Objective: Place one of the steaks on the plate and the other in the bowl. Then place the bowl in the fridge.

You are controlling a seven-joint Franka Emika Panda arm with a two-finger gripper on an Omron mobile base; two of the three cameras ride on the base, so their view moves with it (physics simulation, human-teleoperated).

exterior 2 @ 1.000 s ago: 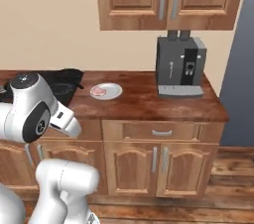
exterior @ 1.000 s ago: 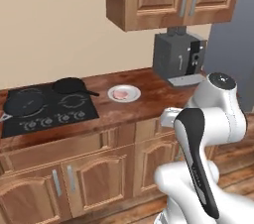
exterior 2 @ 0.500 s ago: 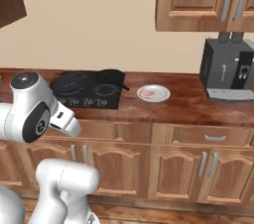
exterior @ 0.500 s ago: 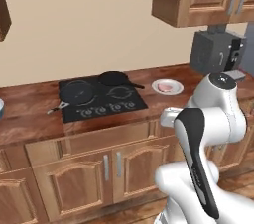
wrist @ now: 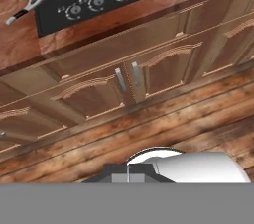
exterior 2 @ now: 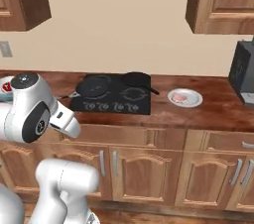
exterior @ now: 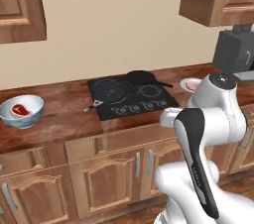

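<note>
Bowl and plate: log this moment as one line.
bowl: steak inside, counter left of cooktop | plate: steak on it, right of cooktop | pincer: shut, empty | fridge step: pending

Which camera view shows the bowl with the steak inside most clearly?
The left base view: the whole bowl stands on the counter at far left, with the steak visible inside. In the right base view, only a sliver of the bowl shows at the left edge, behind the arm.
</note>
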